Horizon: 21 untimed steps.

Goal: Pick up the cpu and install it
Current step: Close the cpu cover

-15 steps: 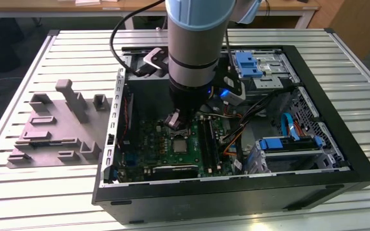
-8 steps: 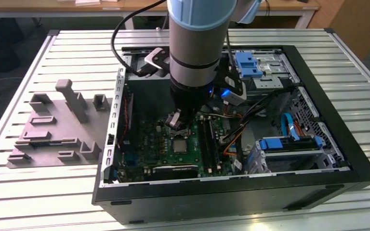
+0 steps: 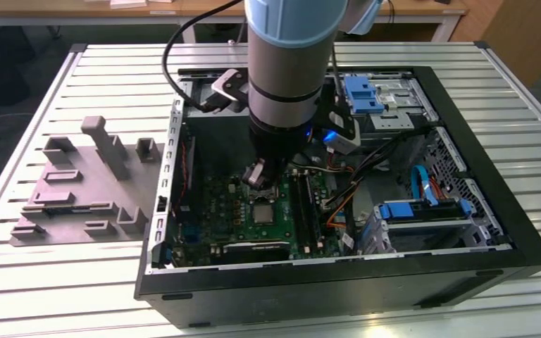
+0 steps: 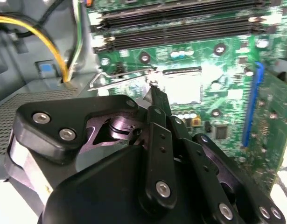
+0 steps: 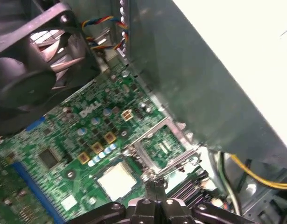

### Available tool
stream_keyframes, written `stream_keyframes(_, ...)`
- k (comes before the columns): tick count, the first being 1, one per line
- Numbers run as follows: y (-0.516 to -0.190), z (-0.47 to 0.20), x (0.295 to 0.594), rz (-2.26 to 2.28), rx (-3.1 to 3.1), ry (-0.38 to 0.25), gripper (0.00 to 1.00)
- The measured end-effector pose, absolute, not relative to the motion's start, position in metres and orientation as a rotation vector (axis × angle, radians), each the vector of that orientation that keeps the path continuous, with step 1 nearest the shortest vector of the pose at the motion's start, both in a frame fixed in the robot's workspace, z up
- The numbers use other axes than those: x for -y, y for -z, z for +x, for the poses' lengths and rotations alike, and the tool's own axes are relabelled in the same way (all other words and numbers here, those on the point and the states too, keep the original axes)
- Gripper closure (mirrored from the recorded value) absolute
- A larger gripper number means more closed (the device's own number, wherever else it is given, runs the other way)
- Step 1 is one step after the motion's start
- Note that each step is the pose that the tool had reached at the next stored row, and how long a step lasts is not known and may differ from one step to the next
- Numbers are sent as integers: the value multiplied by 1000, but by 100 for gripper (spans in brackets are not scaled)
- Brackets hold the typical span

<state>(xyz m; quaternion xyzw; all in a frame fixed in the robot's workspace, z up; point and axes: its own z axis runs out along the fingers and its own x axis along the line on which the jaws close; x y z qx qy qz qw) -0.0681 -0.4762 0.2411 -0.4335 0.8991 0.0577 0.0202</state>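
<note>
The cpu (image 5: 116, 179) is a pale silvery square lying flat in the socket on the green motherboard (image 5: 64, 140); it also shows as a bright square (image 4: 183, 88) and from outside (image 3: 264, 211). The socket's metal load frame (image 5: 162, 145) is swung open beside it, and the thin wire lever (image 4: 120, 73) sticks out sideways. My gripper (image 5: 155, 185) hangs low inside the PC case (image 3: 534, 246), just beside the socket, with its fingers pressed together and nothing visible between them. Its tip (image 4: 155, 91) ends at the socket's edge, close to the lever.
Black memory slots (image 4: 180, 25) run beside the socket. A case fan (image 5: 31, 70) and a grey box with a white label (image 5: 236, 70) stand close around the gripper. Yellow and black cables (image 4: 50, 37) hang nearby. A grey fixture plate (image 3: 82, 190) lies at the exterior view's left.
</note>
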Motion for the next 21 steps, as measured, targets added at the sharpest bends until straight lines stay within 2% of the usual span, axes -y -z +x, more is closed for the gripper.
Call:
stream_keyframes(13,-236,-52,466,-1349,-2783,-189,89)
stream_keyframes(18,-233,-50,464,-1345,-2765,-235,89)
stream_keyframes(21,-231,-48,461,-1349,-2761,-239,89)
